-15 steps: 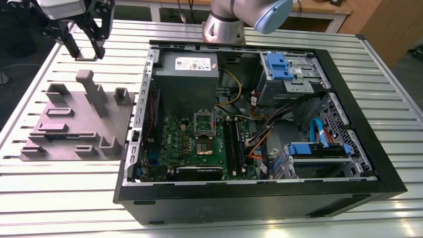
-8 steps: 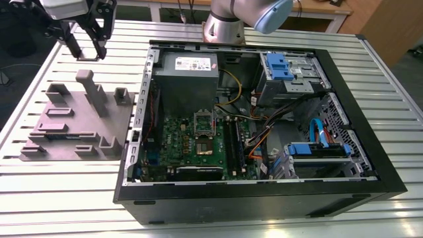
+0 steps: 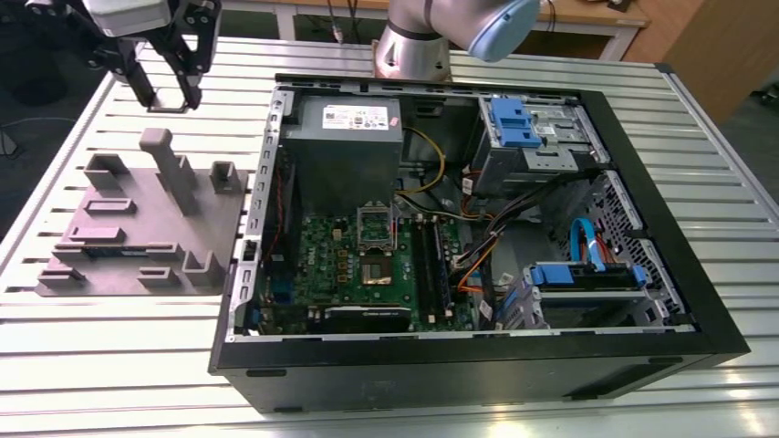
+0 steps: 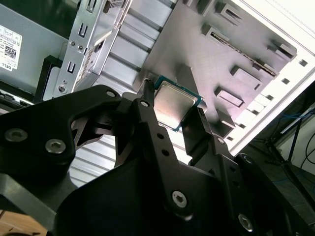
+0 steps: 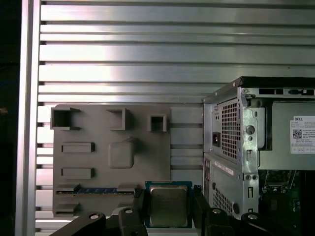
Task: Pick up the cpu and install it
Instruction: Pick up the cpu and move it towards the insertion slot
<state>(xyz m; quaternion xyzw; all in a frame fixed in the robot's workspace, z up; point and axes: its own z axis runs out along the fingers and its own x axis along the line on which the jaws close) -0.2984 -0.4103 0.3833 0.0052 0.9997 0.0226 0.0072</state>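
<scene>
My gripper (image 3: 171, 99) hangs high above the slatted table, at the exterior view's far left, beyond the grey fixture block (image 3: 146, 224). It is shut on the cpu (image 5: 168, 205), a small square chip with a shiny metal top and a green rim. In both wrist views the two black fingers (image 4: 147, 105) press on opposite edges of the cpu (image 4: 174, 105). The green motherboard (image 3: 365, 265) lies inside the open computer case (image 3: 718, 328) to the exterior view's right of the gripper. Its socket (image 3: 375, 266) sits mid-board with the metal frame (image 3: 375, 222) flipped up behind it.
A grey power supply (image 3: 347, 123) with a white label fills the case's back corner by the board. Blue drive caddies (image 3: 524, 123) and coloured cables (image 3: 487, 251) sit to the exterior view's right. The robot's base (image 3: 414, 46) stands behind the case. The fixture block has raised posts (image 3: 164, 160).
</scene>
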